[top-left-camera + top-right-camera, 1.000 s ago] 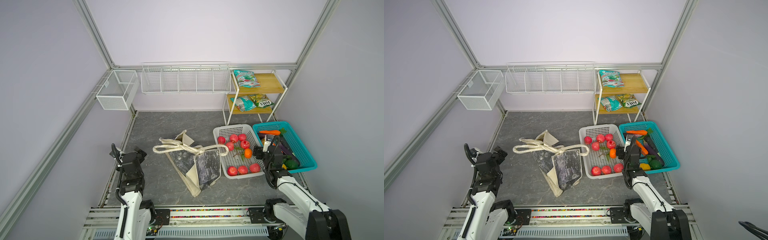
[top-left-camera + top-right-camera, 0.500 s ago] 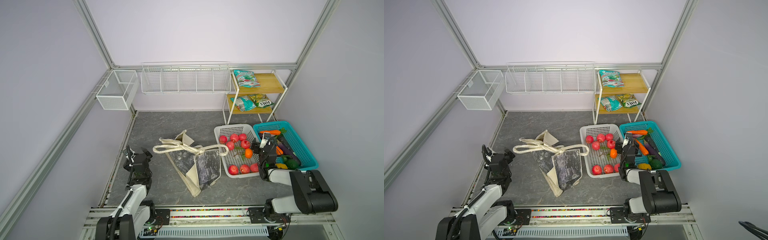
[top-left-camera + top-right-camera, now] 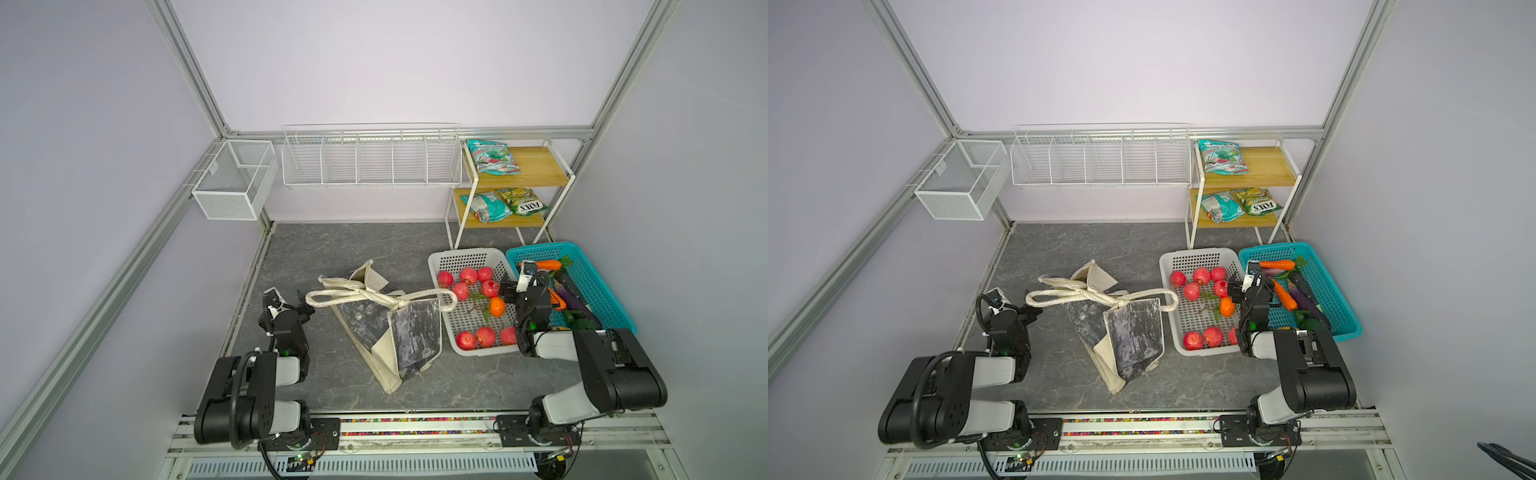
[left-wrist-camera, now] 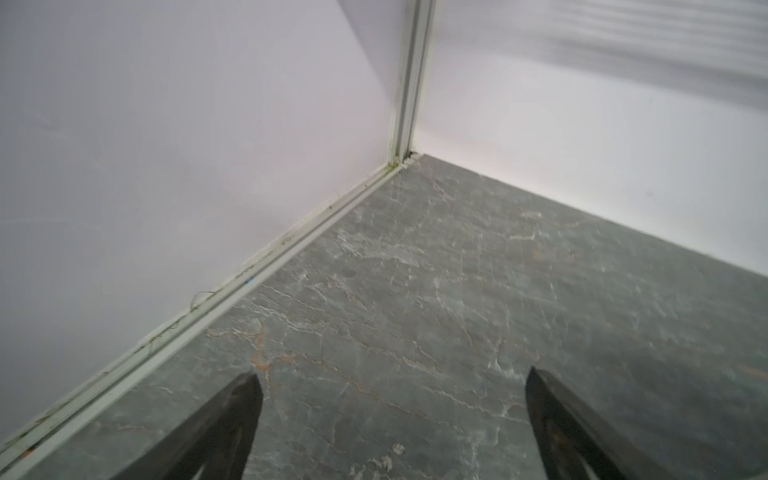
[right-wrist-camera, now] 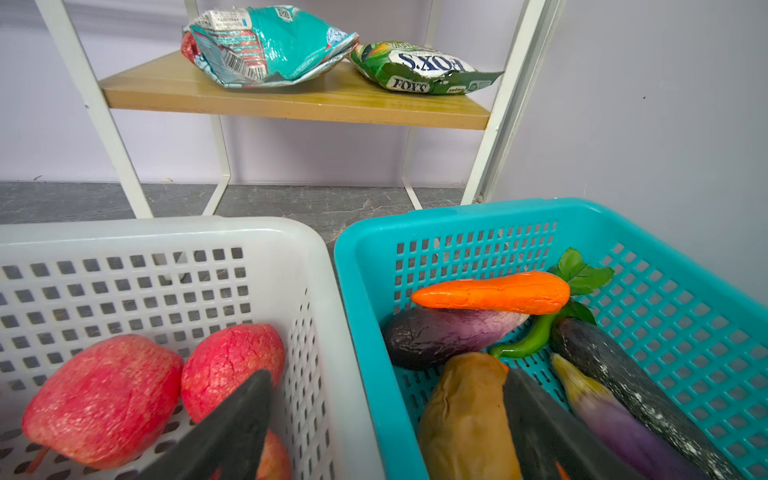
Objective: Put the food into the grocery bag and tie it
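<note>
Over the last second both arms had folded back toward their bases, and their heavy links now sat low at the front edge, while the canvas tote (image 3: 411, 328) lay where it had been. It rested slumped on its side on the grey marbled table (image 3: 332, 249), between the two grippers, with its dark marbled panel up. Its cream loop handles (image 3: 368, 294) were knotted together, and one loop reached the wall of the white perforated basket (image 3: 469, 253). What the tote held could not be seen.

The left gripper (image 3: 289, 300) sat just left of the handles, apart from them, with its fingers (image 4: 245, 399) spread wide over bare tabletop and holding nothing. The right gripper (image 5: 386, 374) hung over the seam between the white basket and the teal basket (image 3: 540, 248). Its fingers were also well apart and empty, one above the red fruits (image 5: 104, 395) and the other above the vegetables near a carrot (image 5: 490, 293).
</note>
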`<state>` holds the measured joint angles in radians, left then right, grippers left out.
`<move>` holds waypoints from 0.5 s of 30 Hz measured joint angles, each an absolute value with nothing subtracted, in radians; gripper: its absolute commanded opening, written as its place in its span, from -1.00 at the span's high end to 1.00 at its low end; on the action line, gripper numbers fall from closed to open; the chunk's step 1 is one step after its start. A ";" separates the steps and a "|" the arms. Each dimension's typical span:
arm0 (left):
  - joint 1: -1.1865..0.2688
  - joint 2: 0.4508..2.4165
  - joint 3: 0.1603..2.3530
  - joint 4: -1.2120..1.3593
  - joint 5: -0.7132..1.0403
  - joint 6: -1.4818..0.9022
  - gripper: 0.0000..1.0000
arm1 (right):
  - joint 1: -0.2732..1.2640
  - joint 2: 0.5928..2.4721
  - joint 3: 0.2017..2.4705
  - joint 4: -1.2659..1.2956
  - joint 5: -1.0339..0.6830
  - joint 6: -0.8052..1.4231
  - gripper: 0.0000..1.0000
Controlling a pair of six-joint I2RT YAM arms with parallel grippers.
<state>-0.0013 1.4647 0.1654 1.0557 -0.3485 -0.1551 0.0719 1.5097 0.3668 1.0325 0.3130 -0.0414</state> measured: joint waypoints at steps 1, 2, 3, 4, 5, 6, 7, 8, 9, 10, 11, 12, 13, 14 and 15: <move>-0.001 1.481 0.177 1.040 -0.334 -0.149 -0.98 | 0.071 1.510 0.369 1.028 0.310 -0.041 -0.78; -0.002 1.493 0.202 1.018 -0.320 -0.142 -0.99 | 0.070 1.510 0.371 1.025 0.307 -0.041 -0.78; -0.002 1.505 0.236 1.001 -0.309 -0.134 -0.99 | 0.068 1.510 0.373 1.021 0.303 -0.041 -0.78; -0.004 1.516 0.268 0.995 -0.302 -0.127 -0.99 | 0.067 1.510 0.374 1.019 0.300 -0.041 -0.78; -0.008 1.528 0.305 0.987 -0.301 -0.118 -0.98 | 0.067 1.510 0.374 1.018 0.298 -0.041 -0.78; -0.014 1.536 0.337 0.981 -0.297 -0.112 -0.98 | 0.066 1.510 0.375 1.018 0.297 -0.041 -0.78; -0.019 1.539 0.352 0.981 -0.293 -0.107 -0.98 | 0.066 1.510 0.375 1.016 0.295 -0.041 -0.78; -0.024 1.539 0.361 0.982 -0.290 -0.101 -0.98 | 0.066 1.510 0.376 1.016 0.294 -0.041 -0.78; -0.027 1.539 0.362 0.981 -0.290 -0.097 -0.98 | 0.065 1.510 0.376 1.014 0.293 -0.041 -0.78; -0.028 1.539 0.362 0.977 -0.289 -0.095 -0.98 | 0.065 1.510 0.377 1.014 0.291 -0.041 -0.78; -0.028 1.540 0.362 0.970 -0.289 -0.092 -0.98 | 0.063 1.510 0.377 1.013 0.288 -0.041 -0.78; -0.027 1.541 0.362 0.966 -0.289 -0.092 -0.98 | 0.059 1.510 0.380 1.009 0.282 -0.041 -0.78; -0.027 1.542 0.362 0.963 -0.289 -0.092 -0.98 | 0.055 1.510 0.382 1.005 0.272 -0.039 -0.78; -0.027 1.542 0.362 0.960 -0.289 -0.091 -0.98 | 0.050 1.510 0.385 1.002 0.264 -0.038 -0.78; -0.027 1.542 0.362 0.959 -0.289 -0.091 -0.98 | 0.046 1.510 0.387 0.999 0.257 -0.037 -0.78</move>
<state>-0.0273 1.5417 0.3618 0.9592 -0.2886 -0.0914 0.0456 1.5097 0.3870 0.9993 0.2565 -0.0368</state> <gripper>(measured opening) 0.991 0.888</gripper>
